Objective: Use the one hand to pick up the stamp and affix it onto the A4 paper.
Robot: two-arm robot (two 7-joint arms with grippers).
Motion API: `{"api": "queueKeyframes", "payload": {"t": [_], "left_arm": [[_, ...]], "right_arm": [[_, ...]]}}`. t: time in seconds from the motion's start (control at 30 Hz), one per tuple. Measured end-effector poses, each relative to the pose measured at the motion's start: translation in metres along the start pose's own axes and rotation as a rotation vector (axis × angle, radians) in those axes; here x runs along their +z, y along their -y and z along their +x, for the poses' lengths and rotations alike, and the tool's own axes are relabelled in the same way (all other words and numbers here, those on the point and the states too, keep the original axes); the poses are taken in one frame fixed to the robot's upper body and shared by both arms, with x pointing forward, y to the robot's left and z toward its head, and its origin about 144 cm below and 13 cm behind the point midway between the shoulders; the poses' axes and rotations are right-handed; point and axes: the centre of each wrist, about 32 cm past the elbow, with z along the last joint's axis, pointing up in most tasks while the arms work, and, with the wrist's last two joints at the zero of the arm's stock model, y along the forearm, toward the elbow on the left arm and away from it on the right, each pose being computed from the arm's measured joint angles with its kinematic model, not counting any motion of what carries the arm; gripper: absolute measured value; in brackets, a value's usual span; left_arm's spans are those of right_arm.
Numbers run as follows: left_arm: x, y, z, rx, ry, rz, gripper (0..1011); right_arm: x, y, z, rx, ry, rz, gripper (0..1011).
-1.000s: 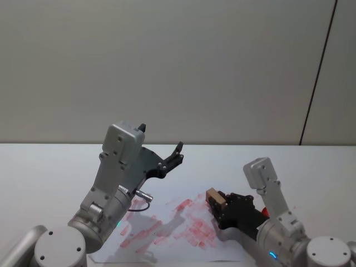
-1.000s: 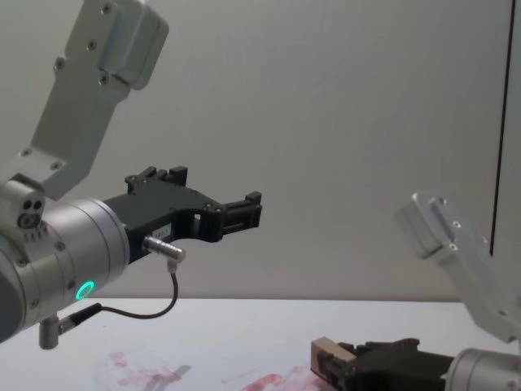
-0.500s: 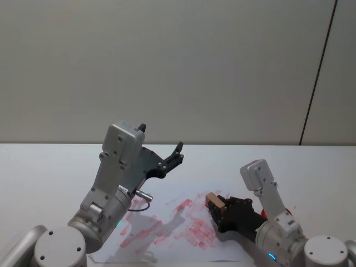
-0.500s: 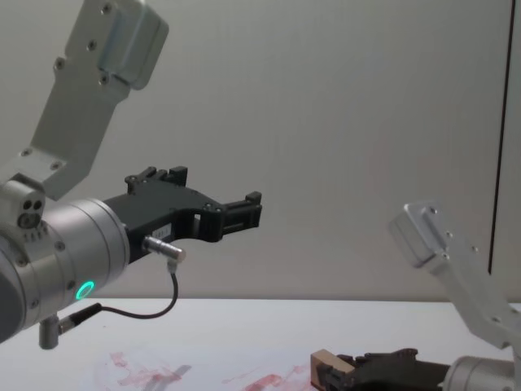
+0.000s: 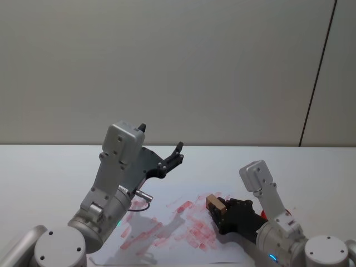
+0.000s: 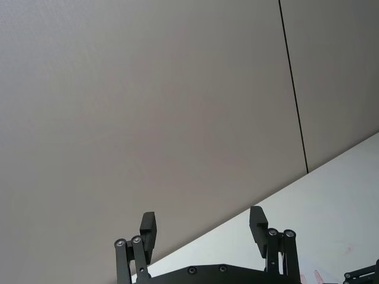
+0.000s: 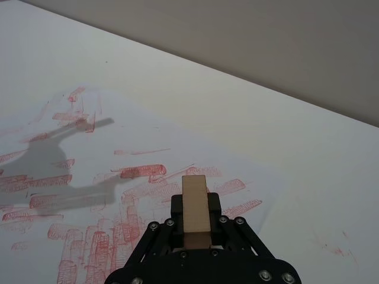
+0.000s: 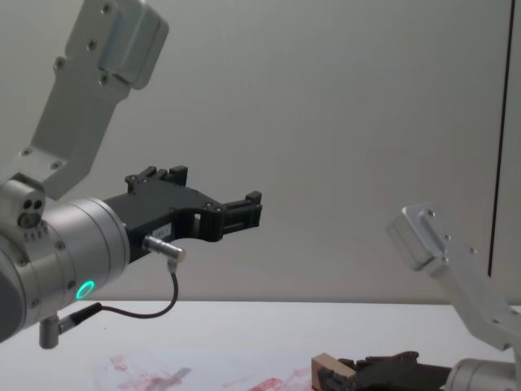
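Two tools: our right tool is clamping the stamp low over the A4 paper, near right; our left tool is hanging open, raised. Pressing tilted could smear ink.

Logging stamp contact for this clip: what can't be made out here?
1) Base of the stamp: right wrist view, hidden by the right hand shut on it.
2) Whether the stamp touches the A4 paper: head and chest views, the hand covers its underside.
3) The left hand hangs open, raised, idle.
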Motion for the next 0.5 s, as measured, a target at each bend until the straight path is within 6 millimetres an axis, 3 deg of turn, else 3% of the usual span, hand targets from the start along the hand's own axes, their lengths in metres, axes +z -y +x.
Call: {"api": "queueKeyframes", "payload": {"t": [0.5], "left_arm": [[0.0000, 0.0000, 0.0000, 0.000, 0.000, 0.000, 1002]], "right_arm": [[-0.0016, 0.0043, -0.0014, 0.002, -0.023, 0.027, 217]]}}
